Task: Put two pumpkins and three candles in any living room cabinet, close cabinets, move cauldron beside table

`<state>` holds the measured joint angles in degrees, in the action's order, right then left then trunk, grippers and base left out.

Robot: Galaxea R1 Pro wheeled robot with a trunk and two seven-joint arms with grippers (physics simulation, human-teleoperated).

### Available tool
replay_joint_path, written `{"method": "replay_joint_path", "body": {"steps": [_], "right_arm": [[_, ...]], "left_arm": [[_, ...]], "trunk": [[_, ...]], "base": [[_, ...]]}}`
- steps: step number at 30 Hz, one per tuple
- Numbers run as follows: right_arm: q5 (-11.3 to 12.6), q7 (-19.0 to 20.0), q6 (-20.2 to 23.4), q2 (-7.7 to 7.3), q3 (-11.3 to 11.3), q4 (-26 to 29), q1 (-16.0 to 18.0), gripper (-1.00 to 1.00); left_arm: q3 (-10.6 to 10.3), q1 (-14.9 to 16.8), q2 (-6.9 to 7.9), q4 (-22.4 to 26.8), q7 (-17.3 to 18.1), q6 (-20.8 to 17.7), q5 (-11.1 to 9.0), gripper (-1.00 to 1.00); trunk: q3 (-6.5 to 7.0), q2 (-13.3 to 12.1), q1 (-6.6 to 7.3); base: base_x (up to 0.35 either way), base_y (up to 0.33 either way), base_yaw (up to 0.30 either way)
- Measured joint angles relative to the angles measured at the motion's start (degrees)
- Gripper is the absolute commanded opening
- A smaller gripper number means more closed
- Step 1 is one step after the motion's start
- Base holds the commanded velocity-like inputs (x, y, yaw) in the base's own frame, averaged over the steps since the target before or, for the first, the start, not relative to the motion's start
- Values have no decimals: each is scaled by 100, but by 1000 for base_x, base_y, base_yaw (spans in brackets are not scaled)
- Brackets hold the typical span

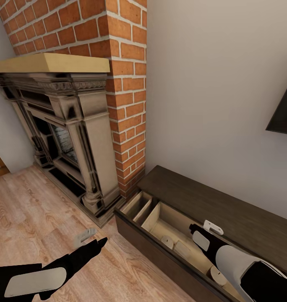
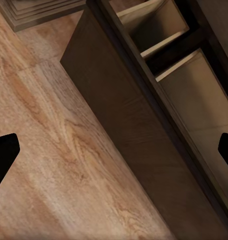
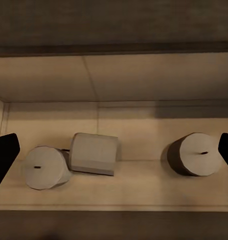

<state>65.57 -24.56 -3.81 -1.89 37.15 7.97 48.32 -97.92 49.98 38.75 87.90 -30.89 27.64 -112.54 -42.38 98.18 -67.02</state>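
Left gripper (image 1: 92,244): lowest in the head view, black fingers spread wide, nothing between them; hangs over the wooden floor (image 1: 30,209) just in front of the cabinet. Its own wrist view has one dark fingertip at each edge, floor and drawer front between.

Right gripper (image 1: 202,233): white and black, reaching down into the open drawer; fingers set far apart at the two edges of its wrist view, holding nothing.

Cabinet (image 1: 236,209): long, low, dark brown, against the pale wall beside the brick chimney (image 1: 122,84). Drawer (image 1: 168,218) pulled out, pale beige inside, with a divided compartment at the fireplace end.

Candles: three beige stubs in the drawer's larger compartment. First candle (image 3: 45,167) upright with wick end facing the wrist camera; second candle (image 3: 94,153) just beside it, probably touching, lying on its side; third candle (image 3: 194,154) well apart from the pair.

Fireplace (image 1: 63,126): ornate dark surround, light wooden mantel.

Dark flat panel (image 1: 284,111): on the wall above the cabinet, partly cut off
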Motion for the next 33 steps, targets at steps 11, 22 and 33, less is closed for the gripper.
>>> {"method": "replay_joint_path", "body": {"steps": [11,22,33], "right_arm": [[-113,-4,-2,11,21,61,0,100],[-175,-15,8,52,0,350,-16,100],[-171,-16,18,52,-5,378,-18,100]], "left_arm": [[1,0,0,-2,0,-2,0,100],[1,-2,0,-127,0,-2,-44,100],[1,-3,5,-140,0,-2,-72,100]], "trunk": [[0,0,0],[0,0,0],[0,0,0]], "base": [[0,0,0],[0,0,0],[0,0,0]]}}
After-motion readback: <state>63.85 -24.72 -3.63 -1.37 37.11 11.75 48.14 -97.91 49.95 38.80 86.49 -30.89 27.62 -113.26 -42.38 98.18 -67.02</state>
